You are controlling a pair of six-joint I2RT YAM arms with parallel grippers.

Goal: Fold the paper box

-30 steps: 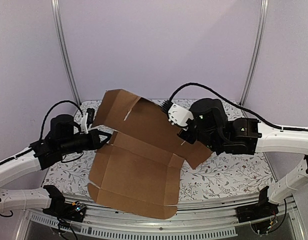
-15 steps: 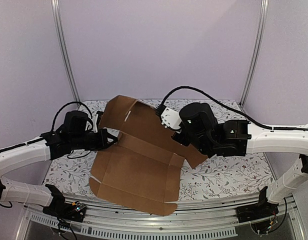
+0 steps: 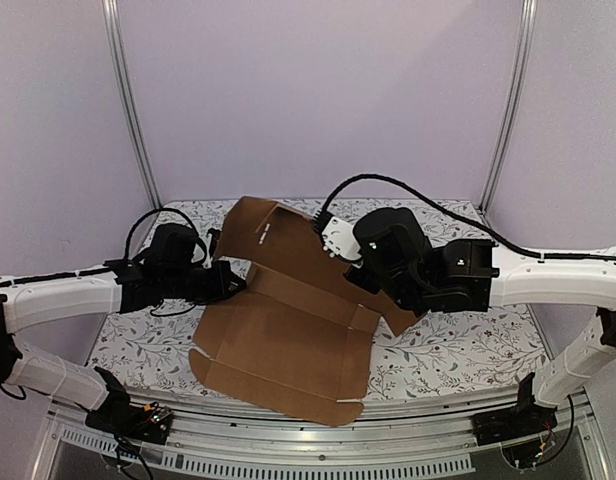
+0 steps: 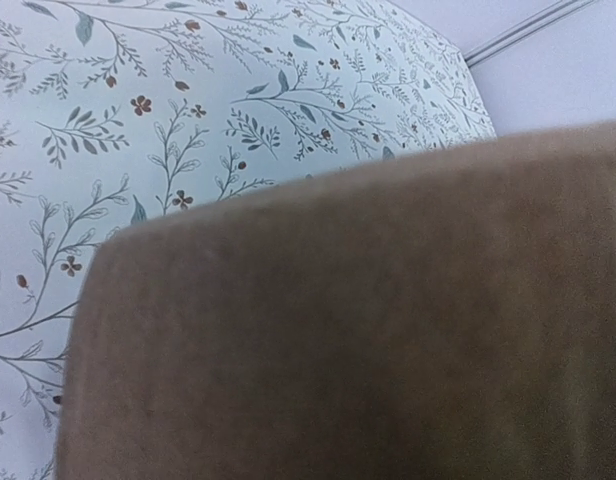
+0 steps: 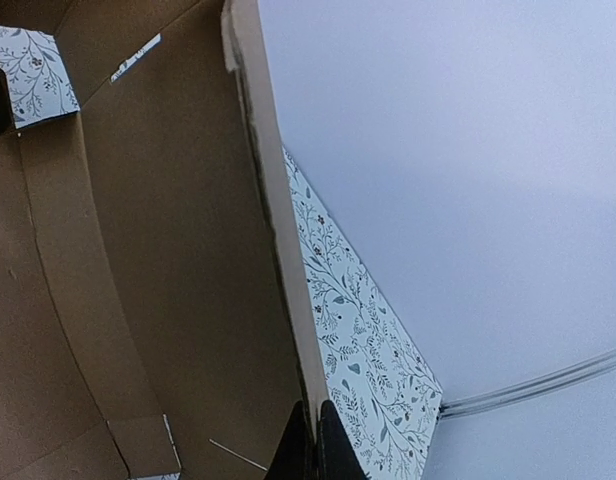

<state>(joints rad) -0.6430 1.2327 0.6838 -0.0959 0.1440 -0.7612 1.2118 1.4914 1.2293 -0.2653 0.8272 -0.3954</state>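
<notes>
Creased matte brown cardboard paper box [image 3: 288, 345] is pinched by right gripper [image 5: 315, 442]; left gripper [image 3: 232, 283] is closed against rounded flap [image 4: 368, 330].

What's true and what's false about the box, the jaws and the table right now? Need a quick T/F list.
1. The box is folded shut. False: it is an open sheet with its far panel raised.
2. The right jaws are shut on a box edge. True.
3. The table is plain white. False: it has a floral print.
4. The left wrist camera sees mostly cardboard. True.
5. Both jaws are at the same box edge. False: the left jaws are at the left edge, the right jaws at the raised far panel.
</notes>
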